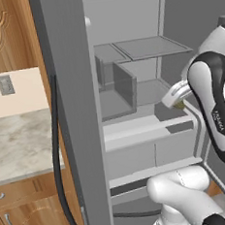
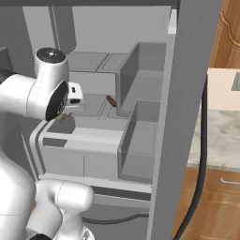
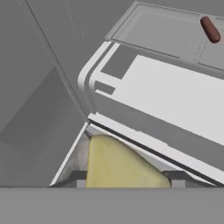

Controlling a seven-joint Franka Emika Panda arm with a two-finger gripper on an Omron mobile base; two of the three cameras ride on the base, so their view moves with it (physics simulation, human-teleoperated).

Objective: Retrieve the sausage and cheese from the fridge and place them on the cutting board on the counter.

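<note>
You are looking into the open fridge [image 1: 75,113], whose door stands edge-on toward the cameras. The gripper [image 3: 124,181] is inside the compartment, at the level of the lower shelves. Its 2 fingers [image 3: 78,177] stand partly open, 1 on each side of the cheese [image 3: 118,168], and are closed against that yellowish wedge. In the left base view you see the cheese as a small olive patch just beside the white hand, at the right of the compartment. The sausage [image 3: 210,29], a short reddish-brown rod, lies on a grey shelf farther in; in the right base view it sits just left of the door bins. The marble counter [image 1: 20,143] lies left of the fridge.
</note>
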